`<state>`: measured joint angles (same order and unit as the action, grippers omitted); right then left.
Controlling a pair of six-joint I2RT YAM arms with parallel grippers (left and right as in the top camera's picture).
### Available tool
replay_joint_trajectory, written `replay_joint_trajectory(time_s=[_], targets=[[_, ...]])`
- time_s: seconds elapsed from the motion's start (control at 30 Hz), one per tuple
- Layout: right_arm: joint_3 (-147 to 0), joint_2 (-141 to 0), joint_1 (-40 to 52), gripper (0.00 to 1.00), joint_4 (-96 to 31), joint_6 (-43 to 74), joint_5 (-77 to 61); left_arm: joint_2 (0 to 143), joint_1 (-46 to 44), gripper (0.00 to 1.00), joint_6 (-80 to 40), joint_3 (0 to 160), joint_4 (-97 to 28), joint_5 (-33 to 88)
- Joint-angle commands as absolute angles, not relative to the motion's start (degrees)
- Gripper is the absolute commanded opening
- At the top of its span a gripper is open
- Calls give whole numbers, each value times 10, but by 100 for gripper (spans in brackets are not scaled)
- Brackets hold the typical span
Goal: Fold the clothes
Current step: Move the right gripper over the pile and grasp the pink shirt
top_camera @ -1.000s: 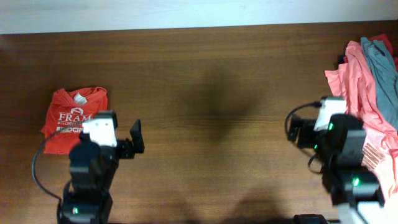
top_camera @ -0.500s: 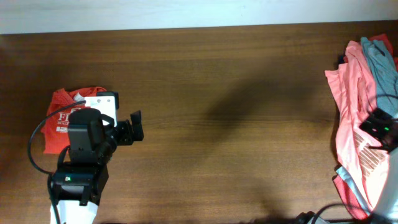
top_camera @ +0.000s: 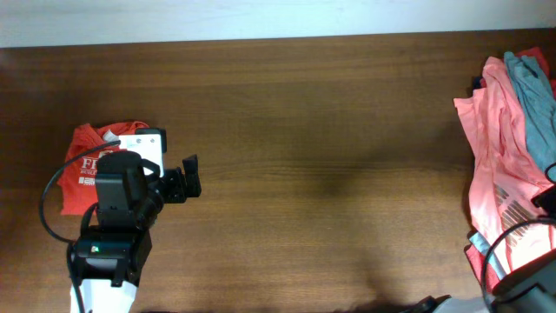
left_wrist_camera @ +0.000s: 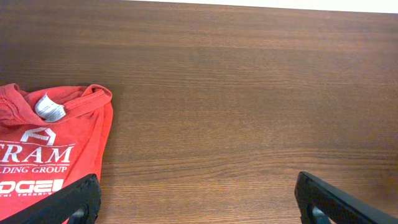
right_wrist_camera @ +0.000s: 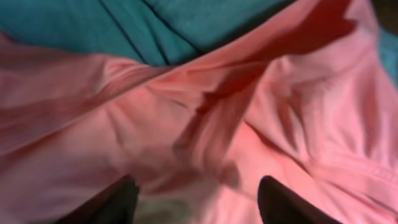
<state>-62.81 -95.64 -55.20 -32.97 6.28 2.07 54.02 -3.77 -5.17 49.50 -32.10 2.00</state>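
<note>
A folded red T-shirt with white "FRAM" print (top_camera: 85,165) lies at the left of the table and also shows in the left wrist view (left_wrist_camera: 50,143). My left gripper (top_camera: 187,178) is open and empty just right of it, above bare wood (left_wrist_camera: 199,211). A heap of clothes lies at the right edge: a large salmon-pink shirt (top_camera: 497,130), a grey-blue one (top_camera: 532,91), red (top_camera: 539,56) and a navy bit (top_camera: 478,84). My right gripper (right_wrist_camera: 196,208) is open, close over the salmon-pink cloth (right_wrist_camera: 236,124), with grey-blue cloth (right_wrist_camera: 186,25) beyond. In the overhead view it is hidden at the frame edge.
The brown wooden table (top_camera: 321,156) stretches between the two arms. A pale wall strip (top_camera: 261,17) runs along its far edge. The right arm's cable (top_camera: 508,248) loops over the heap at the lower right.
My right arm has swung from the table's right middle out to the right edge, down over the clothes heap. My left arm shifted slightly, then stayed still.
</note>
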Motion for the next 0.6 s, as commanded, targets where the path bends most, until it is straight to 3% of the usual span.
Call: replay_joint_trajectory(time_s=[0.0,0.13,0.27,0.4,0.57], targets=[[-638,-977,-556,63,-310,67,22,542,-37,99,-42,506,-320,28],[-638,-987,-556,54,-283,67,24,542,-37,99,-42,506,-320,28],[-638,-987,-556,24,-273,67,24,542,-37,99,-42,506,-320,28],[-638,-987,-556,5,-272,67,19,542,-37,99,-42,506,-319,28],[-638,-987,-555,4,-284,67,-24,542,-37,99,-42,506,-318,28]])
